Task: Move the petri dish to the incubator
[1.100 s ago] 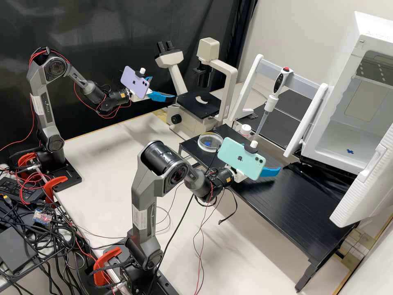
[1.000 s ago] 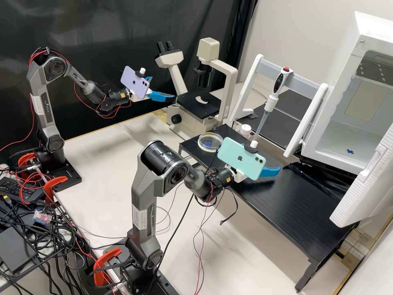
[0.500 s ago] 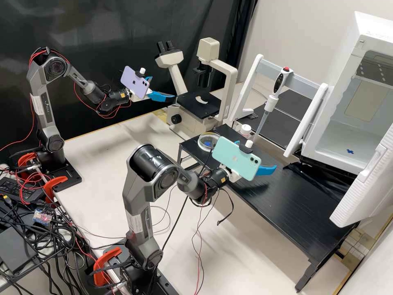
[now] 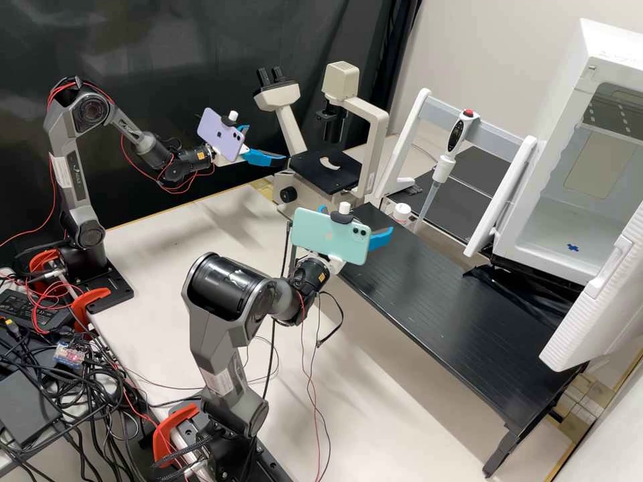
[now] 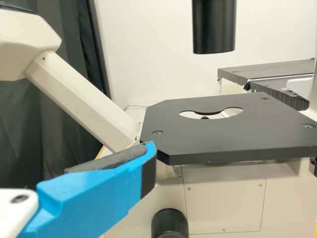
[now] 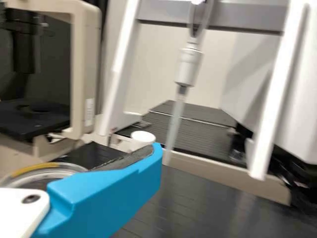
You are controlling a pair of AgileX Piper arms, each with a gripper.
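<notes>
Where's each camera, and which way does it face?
High view: off the arms, facing forward and down over the bench; left arm and right arm show.
Left wrist view: left wrist, facing the microscope stage; left blue finger shows.
Right wrist view: right wrist, facing the pipette; right blue finger shows.
High and right wrist views share the pipette.

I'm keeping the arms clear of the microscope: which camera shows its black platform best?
The left wrist view: its close look across the black platform brings out the curved opening. The high view shows the platform smaller, from above. The right wrist view shows part of it, cut off by the picture's edge.
</notes>
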